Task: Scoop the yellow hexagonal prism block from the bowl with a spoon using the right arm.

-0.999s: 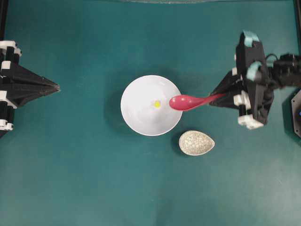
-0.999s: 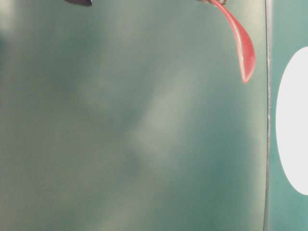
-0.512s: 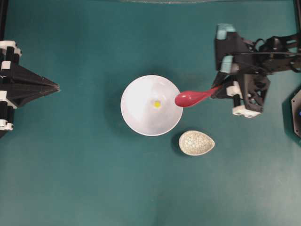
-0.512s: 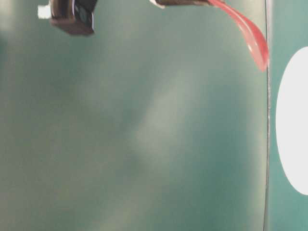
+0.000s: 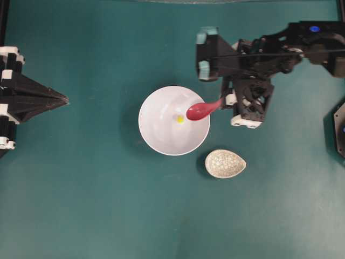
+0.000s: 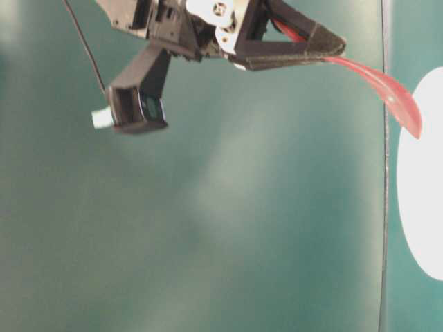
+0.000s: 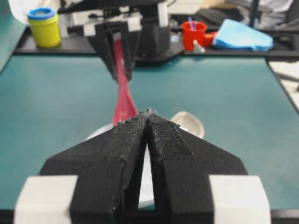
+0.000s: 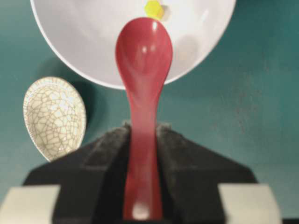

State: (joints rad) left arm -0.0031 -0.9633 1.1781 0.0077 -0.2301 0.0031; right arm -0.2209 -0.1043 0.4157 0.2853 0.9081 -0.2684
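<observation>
Spoon (image 5: 200, 110) sits pinched by its handle in my right tool (image 8: 142, 186), its scoop over the bowl (image 5: 156, 137) at frame centre, just right of the yellow block (image 5: 180, 119), lined up to dip under it, while my left tool (image 7: 147, 122) rests pressed together.

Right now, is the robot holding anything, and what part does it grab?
Yes. The right pincer holds the pink-red spoon by its handle, with the scoop end over the white bowl. The left pincer is shut and holds nothing.
</observation>
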